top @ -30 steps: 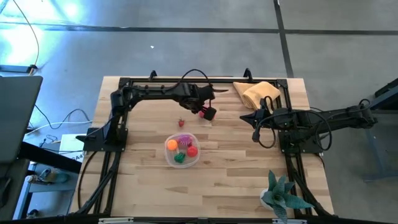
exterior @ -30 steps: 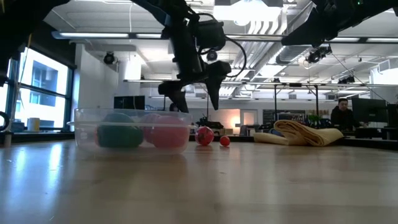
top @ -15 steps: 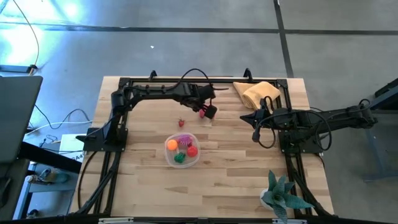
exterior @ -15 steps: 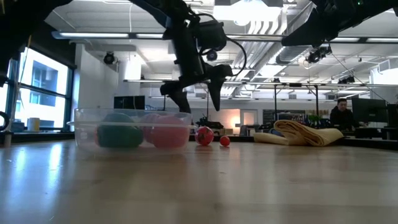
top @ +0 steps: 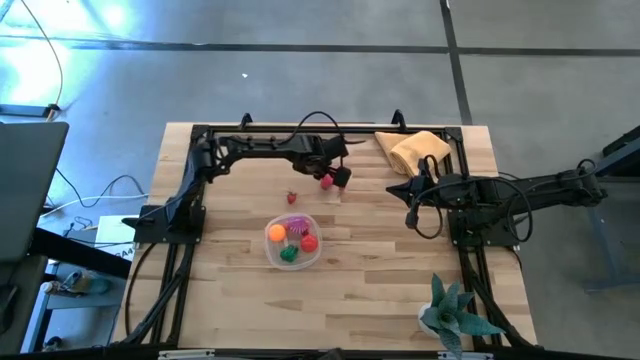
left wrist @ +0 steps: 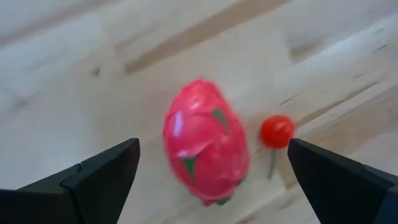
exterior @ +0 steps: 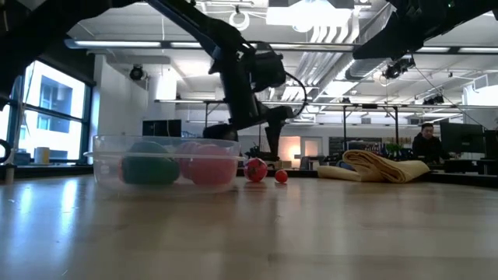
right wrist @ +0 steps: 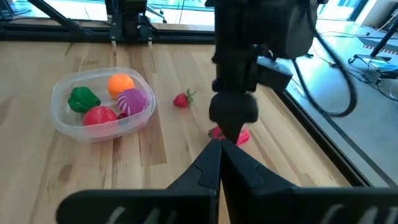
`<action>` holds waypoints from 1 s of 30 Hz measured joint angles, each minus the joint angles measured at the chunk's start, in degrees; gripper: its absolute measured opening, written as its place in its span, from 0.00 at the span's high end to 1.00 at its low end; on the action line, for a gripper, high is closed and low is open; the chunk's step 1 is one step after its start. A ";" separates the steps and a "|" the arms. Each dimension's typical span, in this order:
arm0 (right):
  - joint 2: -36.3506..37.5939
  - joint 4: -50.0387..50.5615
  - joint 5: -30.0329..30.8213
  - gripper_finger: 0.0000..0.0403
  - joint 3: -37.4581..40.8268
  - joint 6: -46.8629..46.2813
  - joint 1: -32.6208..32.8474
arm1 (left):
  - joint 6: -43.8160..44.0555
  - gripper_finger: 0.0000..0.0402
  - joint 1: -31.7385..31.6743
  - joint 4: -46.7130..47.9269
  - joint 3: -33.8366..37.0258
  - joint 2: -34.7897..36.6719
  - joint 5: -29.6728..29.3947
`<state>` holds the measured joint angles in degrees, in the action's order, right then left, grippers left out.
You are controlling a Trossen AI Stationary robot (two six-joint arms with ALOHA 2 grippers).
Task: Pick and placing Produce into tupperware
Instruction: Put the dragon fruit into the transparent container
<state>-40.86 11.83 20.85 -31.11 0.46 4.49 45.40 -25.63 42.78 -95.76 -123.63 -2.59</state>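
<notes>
Left hand (left wrist: 211, 171) hung wide open over the pink dragonfruit (left wrist: 204, 149) lying on the bench (left wrist: 74, 93) beside a cherry tomato (left wrist: 276, 131); it looked light, hard, slick plastic, best pinched across its narrow middle.

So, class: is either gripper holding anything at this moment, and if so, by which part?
Nothing is held. The left gripper hangs open over the pink dragon fruit, fingers either side; the right gripper is shut on nothing.
</notes>
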 joint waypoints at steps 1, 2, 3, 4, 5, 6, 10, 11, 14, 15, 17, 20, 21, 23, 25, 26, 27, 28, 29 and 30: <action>0.01 -0.03 0.01 1.00 0.00 -0.01 0.00 | 0.11 0.01 -0.02 0.42 0.09 -0.25 0.01; 0.00 0.01 0.01 1.00 0.00 -0.01 0.00 | 0.31 0.01 -0.18 0.88 0.17 -0.43 0.04; 0.00 0.01 -0.01 1.00 0.00 0.00 0.00 | 0.45 0.01 -0.17 0.43 0.14 -0.75 0.26; 0.02 -0.01 0.01 1.00 0.00 -0.01 0.00 | 0.82 0.01 -0.20 -0.22 -0.03 -1.04 0.23; 0.02 0.00 0.01 1.00 0.00 0.00 0.00 | 1.38 0.01 -0.30 -0.02 -0.01 -1.20 0.86; 0.00 0.01 0.01 1.00 0.00 0.01 0.00 | 1.68 0.01 -0.37 0.70 0.08 -1.24 1.42; 0.02 0.24 0.00 1.00 0.00 0.00 0.00 | 1.83 0.01 -0.35 0.08 0.04 -1.86 1.52; 0.02 0.25 0.01 1.00 0.00 -0.01 -0.02 | 1.83 0.01 -0.33 0.29 0.06 -1.94 1.52; 0.01 0.29 0.00 1.00 0.00 0.00 0.00 | 1.39 0.01 -0.56 0.25 0.06 -1.92 1.63; 0.01 0.34 0.01 1.00 0.00 0.01 0.00 | 1.33 0.01 -0.57 0.30 0.06 -1.92 1.73; 0.02 0.42 0.01 1.00 0.00 -0.01 0.00 | 1.34 0.01 -0.64 0.55 0.06 -1.92 1.73; 0.02 0.42 -0.01 1.00 0.00 -0.01 0.00 | 1.38 0.01 -0.72 0.66 0.06 -1.92 1.73; 0.02 0.42 0.01 1.00 0.00 0.01 -0.02 | 1.38 0.02 -0.72 0.67 0.06 -1.92 1.73; 0.02 0.42 -0.01 1.00 0.00 0.01 0.00 | 1.55 0.05 -0.69 0.66 0.06 -1.92 1.73; 0.02 0.42 -0.01 1.00 0.00 0.00 -0.02 | 1.54 0.10 -0.67 0.77 0.06 -1.92 1.73; 0.00 0.42 -0.01 1.00 0.00 -0.01 0.00 | 1.54 0.13 -0.65 0.75 0.06 -1.92 1.73; 0.02 0.42 0.01 1.00 0.00 -0.01 0.00 | 1.54 0.15 -0.61 0.77 0.06 -1.92 1.73; 0.01 0.42 0.00 1.00 0.00 -0.01 0.00 | 1.54 0.18 -0.61 0.92 0.06 -1.92 1.73; 0.02 0.42 -0.01 1.00 0.00 0.00 0.00 | 1.54 0.21 -0.61 1.13 0.06 -1.92 1.75; 0.02 0.42 0.00 1.00 0.00 0.00 0.00 | 1.55 0.24 -0.61 1.14 0.06 -1.92 1.75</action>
<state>-40.84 12.25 20.85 -31.11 0.46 4.49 46.95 -26.24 43.92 -95.70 -125.56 -0.84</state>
